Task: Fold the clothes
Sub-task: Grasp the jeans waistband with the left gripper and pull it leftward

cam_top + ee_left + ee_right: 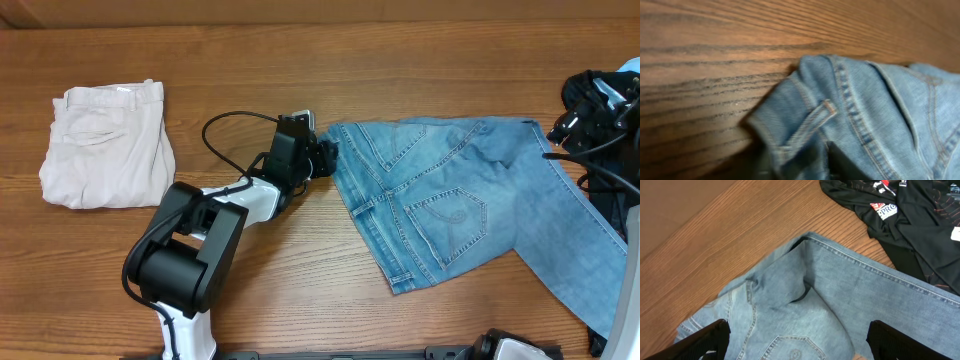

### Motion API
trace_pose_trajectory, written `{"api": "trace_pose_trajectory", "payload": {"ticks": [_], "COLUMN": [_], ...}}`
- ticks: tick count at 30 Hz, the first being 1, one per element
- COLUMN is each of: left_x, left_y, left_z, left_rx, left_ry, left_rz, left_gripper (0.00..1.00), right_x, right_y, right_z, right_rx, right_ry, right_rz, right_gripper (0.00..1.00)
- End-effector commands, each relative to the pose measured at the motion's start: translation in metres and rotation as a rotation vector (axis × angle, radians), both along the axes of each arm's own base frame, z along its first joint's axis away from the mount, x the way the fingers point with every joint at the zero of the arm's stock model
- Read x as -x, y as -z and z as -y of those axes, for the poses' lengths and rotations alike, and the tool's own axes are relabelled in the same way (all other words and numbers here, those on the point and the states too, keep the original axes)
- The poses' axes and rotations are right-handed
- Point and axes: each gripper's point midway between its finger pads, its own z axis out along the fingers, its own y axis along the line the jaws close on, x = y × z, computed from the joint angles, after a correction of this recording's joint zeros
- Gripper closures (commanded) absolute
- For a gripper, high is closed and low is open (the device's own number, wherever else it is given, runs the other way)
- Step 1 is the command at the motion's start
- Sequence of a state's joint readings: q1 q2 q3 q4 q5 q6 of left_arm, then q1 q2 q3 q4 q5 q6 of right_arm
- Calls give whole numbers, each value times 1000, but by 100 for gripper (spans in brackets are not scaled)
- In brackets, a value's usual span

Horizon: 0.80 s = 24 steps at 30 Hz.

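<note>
The light-blue denim jeans [450, 190] lie back pockets up on the wooden table, waistband to the left, with one leg running to the lower right edge. My left gripper [322, 157] is low at the waistband's far-left corner. In the left wrist view its fingers [802, 162] are closing on the denim [850, 105] beside a belt loop. My right gripper [800, 345] is open wide and empty, hovering high at the right edge. It is hard to pick out in the overhead view.
Folded cream-white trousers [105, 145] lie at the far left. A black garment with white printing [590, 100] is bunched at the right edge, beside the jeans; it also shows in the right wrist view [910, 215]. A black cable loops behind my left arm.
</note>
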<state>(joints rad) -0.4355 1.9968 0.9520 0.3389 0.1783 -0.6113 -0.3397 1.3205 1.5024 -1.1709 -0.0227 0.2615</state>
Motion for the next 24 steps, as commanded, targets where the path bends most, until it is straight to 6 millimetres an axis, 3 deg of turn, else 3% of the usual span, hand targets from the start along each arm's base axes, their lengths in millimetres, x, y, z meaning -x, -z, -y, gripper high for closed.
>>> {"api": "trace_pose_trajectory", "payload": {"ticks": [1,2,7,11,14,17,20,21,22,23,24], "left_x": [-9,-11,-17,-26,-33,-44,-48,-47,-45,-41,-34], "left_y": [-1,-3,-19,-61,-104,-152,-175,-176,-173,-167,-159], "left_z": [2,2,-10,-41,-88,-154,-213,-225,-229,-230,-227], "left_rx": [7,8,9,-24,-72,-173,-235,-225,-199,-171,-146], "left_ry": [1,0,-21,-46,-155,-276,-381,-389,-377,-354,-324], "left_rz": [20,24,39,106,168,297,328,306,274,235,190], "left_gripper": [86,96,96,96,96,96,96,91,52,0,0], "right_x": [-2,-2,-2,-2,-2,-2,-2,-2,-2,-2,-2], "right_y": [-7,-7,-7,-7,-8,-8,-8,-8,-8,-8,-7], "right_z": [1,1,1,1,1,1,1,1,1,1,1], "right_rx": [0,0,0,1,1,1,0,0,0,0,0], "right_ry": [4,4,4,4,4,4,4,3,3,3,3], "right_rz": [24,24,24,24,25,25,25,25,25,25,24], "right_gripper": [7,7,8,8,8,8,8,8,8,8,8]}}
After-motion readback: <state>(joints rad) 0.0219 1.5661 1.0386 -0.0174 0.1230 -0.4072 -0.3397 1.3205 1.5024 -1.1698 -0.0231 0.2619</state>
